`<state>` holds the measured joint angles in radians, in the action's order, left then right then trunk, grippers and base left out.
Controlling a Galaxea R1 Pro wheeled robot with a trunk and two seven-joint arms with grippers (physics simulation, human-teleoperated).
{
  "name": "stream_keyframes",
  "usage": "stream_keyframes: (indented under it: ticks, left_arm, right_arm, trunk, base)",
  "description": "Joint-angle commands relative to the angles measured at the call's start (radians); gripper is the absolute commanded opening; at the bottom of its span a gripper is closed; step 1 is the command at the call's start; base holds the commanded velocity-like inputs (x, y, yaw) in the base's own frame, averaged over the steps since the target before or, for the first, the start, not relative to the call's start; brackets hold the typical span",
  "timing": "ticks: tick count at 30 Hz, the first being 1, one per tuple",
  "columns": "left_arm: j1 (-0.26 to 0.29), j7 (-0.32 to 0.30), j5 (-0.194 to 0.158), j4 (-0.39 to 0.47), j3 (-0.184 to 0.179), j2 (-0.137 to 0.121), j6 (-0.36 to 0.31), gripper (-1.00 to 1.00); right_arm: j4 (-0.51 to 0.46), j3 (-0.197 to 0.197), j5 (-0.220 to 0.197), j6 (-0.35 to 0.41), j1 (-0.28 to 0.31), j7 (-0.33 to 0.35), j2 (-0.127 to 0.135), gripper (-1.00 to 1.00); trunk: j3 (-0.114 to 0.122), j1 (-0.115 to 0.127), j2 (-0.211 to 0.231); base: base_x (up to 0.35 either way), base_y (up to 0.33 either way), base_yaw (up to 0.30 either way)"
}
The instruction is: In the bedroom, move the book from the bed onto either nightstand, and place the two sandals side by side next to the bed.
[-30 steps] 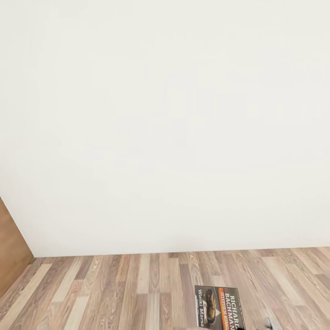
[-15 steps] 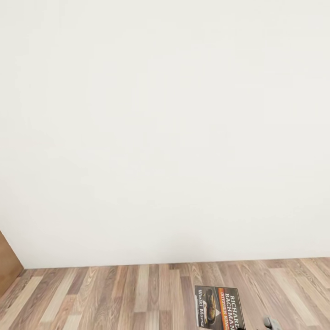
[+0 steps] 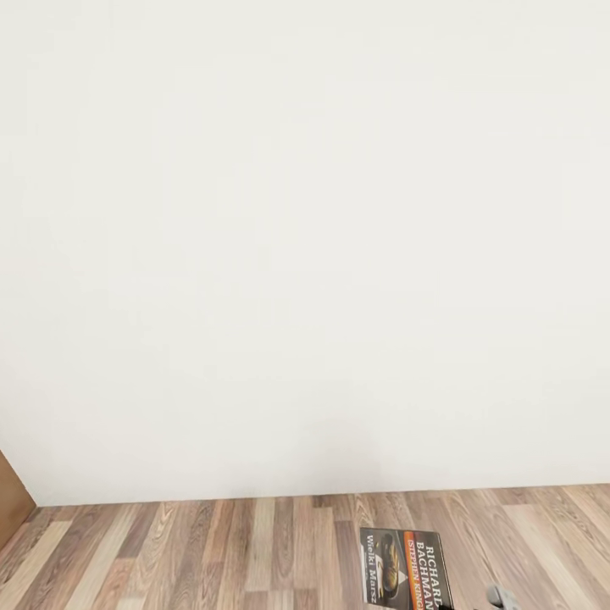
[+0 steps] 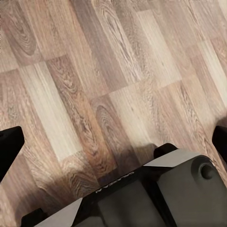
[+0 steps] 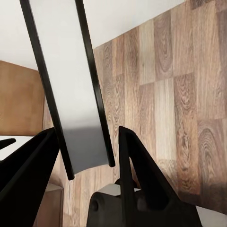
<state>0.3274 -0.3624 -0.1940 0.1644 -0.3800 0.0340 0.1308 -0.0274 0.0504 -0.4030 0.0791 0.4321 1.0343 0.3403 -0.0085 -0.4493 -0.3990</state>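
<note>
The book (image 3: 403, 568) shows in the head view low and to the right of centre, with its cover facing the camera; the dark picture, the orange band and the white lettering are readable. It is held in the air in front of the wooden floor (image 3: 212, 551), and its lower edge is cut by the border of the picture. In the right wrist view the same book (image 5: 71, 90) is seen from the edge (a pale strip of pages between two thin dark covers), and it stands between the two black fingers of the right gripper (image 5: 87, 151), which are pressed against it from both sides, so this gripper is pinching the book. A small grey part of the right arm (image 3: 506, 598) appears just beside the book in the head view.

The left gripper (image 4: 113, 142) points down to the floor planks; its black fingertips (image 4: 10, 142) are at opposite borders of the left wrist view, spread wide, with nothing between them.

Behind everything there is a plain white wall (image 3: 305, 237), and a brown wooden surface (image 3: 13, 500) stands at the far left corner
</note>
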Motion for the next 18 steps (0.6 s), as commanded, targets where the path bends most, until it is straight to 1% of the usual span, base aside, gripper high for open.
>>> stream_keyframes:
  ticks: [1,6,18]
  left_arm:
    - [0.001,-0.001,-0.01,-0.002,-0.008,0.0,0.004,1.0]
    - [0.001,-0.001,-0.01,-0.002,-0.008,0.0,0.003,1.0]
    - [0.001,-0.001,-0.01,-0.002,-0.008,0.0,0.003,1.0]
  right_arm:
    - [0.0,0.002,-0.01,0.008,0.0,0.003,0.0,-1.0]
    - [0.0,0.002,-0.01,0.008,0.0,0.003,0.0,-1.0]
    - [-0.001,0.002,-0.01,0.008,0.0,0.003,0.0,-1.0]
  trunk:
    - [-0.001,-0.001,-0.001]
    - [-0.001,-0.001,-0.001]
    - [-0.001,-0.001,-0.001]
  base:
    - [0.218,0.0,0.0]
    - [0.288,0.0,0.0]
    - [0.327,0.0,0.0]
